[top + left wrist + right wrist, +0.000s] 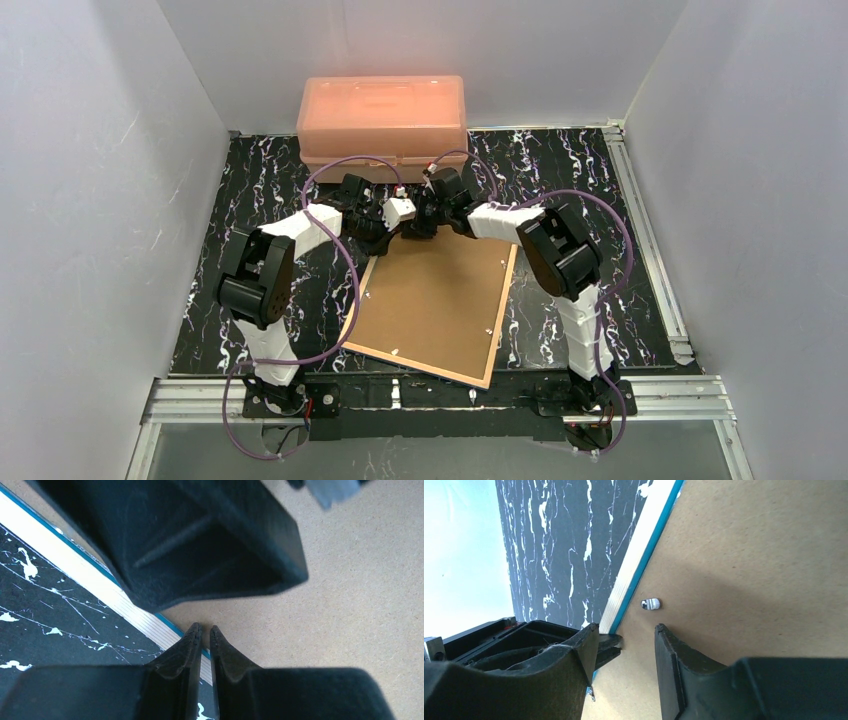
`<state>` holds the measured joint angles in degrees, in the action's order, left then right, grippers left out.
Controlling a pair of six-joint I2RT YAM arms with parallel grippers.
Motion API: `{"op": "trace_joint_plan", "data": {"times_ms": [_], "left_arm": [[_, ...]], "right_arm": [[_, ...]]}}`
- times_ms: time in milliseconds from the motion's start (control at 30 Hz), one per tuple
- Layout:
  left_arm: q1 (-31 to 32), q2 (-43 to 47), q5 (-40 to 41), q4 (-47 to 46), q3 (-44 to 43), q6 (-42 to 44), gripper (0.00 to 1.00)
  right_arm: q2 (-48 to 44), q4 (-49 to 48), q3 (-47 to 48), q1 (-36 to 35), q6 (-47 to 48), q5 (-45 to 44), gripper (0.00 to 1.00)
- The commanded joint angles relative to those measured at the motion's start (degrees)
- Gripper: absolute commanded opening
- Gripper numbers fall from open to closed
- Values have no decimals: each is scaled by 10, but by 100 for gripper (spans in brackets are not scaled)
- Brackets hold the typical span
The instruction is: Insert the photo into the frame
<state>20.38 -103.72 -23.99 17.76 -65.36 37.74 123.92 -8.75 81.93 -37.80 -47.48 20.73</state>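
Frame (430, 300), thin, rectangular, blue-fronted with a tan wooden rim, lies face down towards the near edge of the black, white-veined marbled tabletop (250, 200), its brown fibreboard backing up and seated in place. At the far edge sits a salmon-pink lidded plastic box (382, 110), closed. Both arms meet over the frame's far edge. The right gripper (626, 628) is about half open, jaws either side of the rim, holding nothing that I can see. The left gripper (206, 630) is clenched almost tight, tips down at the rim. A small silver metal tab (651, 603) sits on the backing just inside the rim. Photo is nowhere in sight, and I can't tell whether it's under the backing, so my call is we're at the backing stage, opening up or locking down. No brand, label or writing to read anywhere
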Motion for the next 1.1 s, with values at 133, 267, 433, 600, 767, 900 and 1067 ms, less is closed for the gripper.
{"op": "trace_joint_plan", "data": {"times_ms": [133,267,433,600,767,900,1067], "left_arm": [[-8,-2,51,23,21,20,10],[-7,2,46,23,23,18,10],[-8,4,44,24,26,19,9],[-7,3,42,26,26,19,9],[-8,5,41,26,27,20,9],[-8,5,41,27,27,20,9],[-7,4,39,29,26,20,8]], "right_arm": [[8,8,18,-16,1,-43,35],[15,15,22,-18,2,-61,17],[14,27,22,-19,7,-85,17],[25,23,29,-19,2,-82,17],[31,19,35,-18,-2,-87,18],[37,23,44,-19,-1,-95,19],[45,42,59,-19,12,-102,19]]}}
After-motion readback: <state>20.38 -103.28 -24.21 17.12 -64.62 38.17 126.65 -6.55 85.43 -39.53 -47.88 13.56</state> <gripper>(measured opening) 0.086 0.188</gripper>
